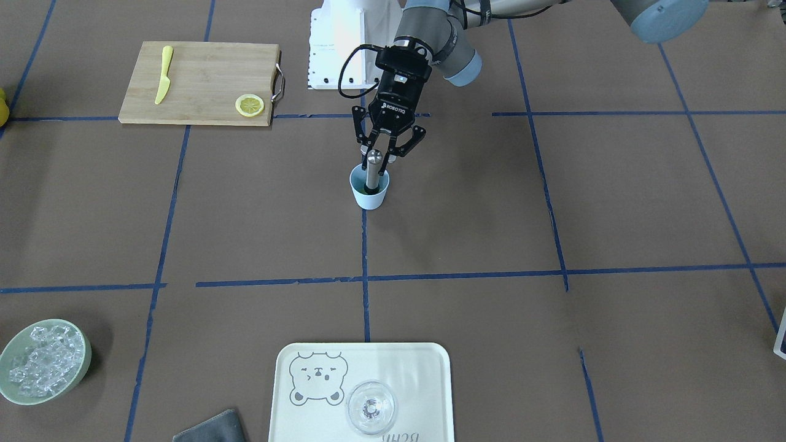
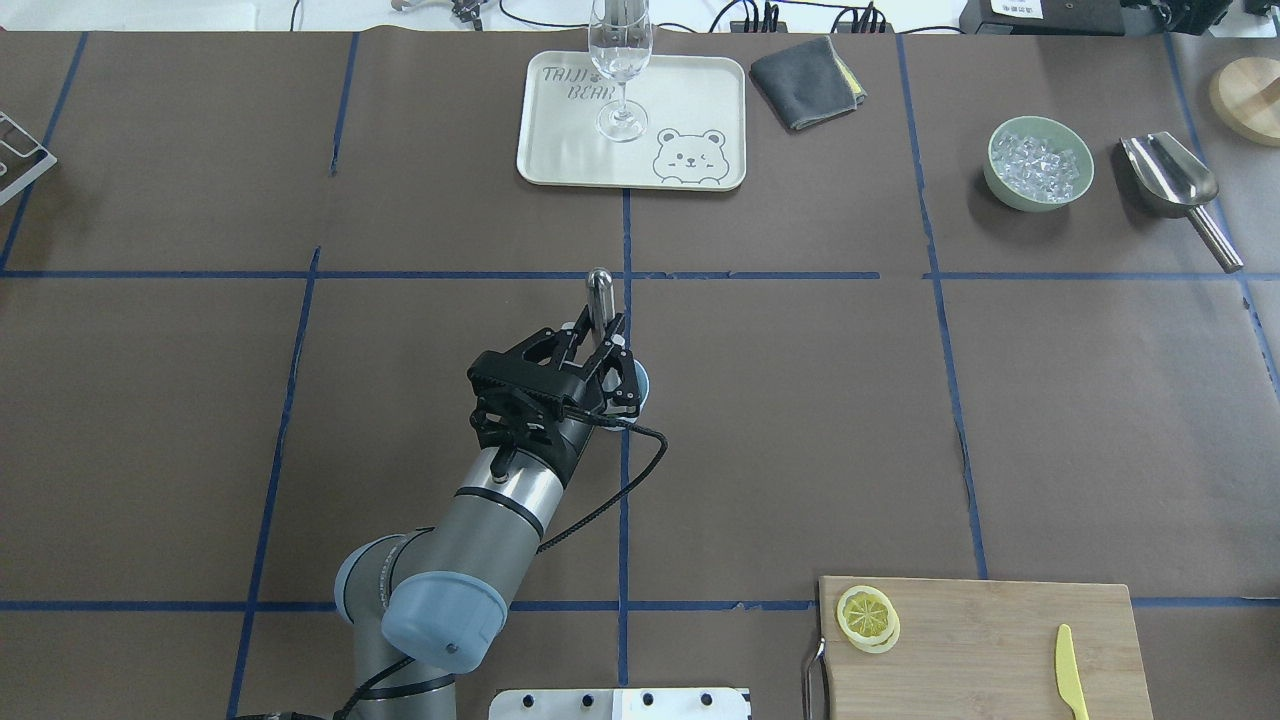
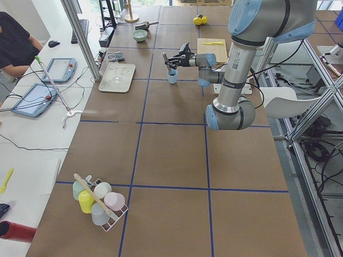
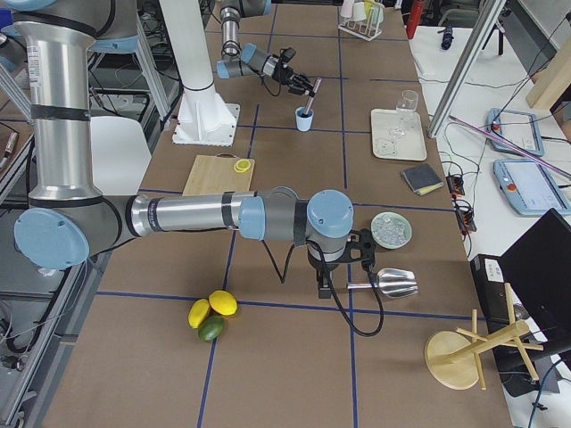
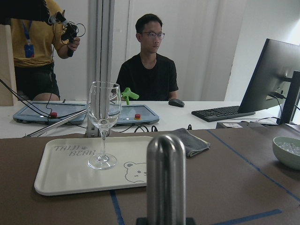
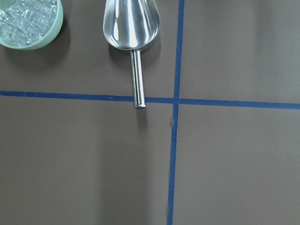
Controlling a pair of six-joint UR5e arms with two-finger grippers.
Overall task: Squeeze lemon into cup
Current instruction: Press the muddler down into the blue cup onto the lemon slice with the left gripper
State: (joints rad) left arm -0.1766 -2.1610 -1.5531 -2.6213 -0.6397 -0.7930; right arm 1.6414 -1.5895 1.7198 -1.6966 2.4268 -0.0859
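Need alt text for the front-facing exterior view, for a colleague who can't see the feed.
The left gripper hangs at mid-table with its fingers about the top of a metal muddler standing in the light blue cup. The lemon slice lies untouched on the cutting board at upper left, which also holds a yellow knife.

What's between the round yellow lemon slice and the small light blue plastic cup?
Between lemon and cup: only the wooden cutting board's corner and bare, blue-taped brown table, front-facing view.
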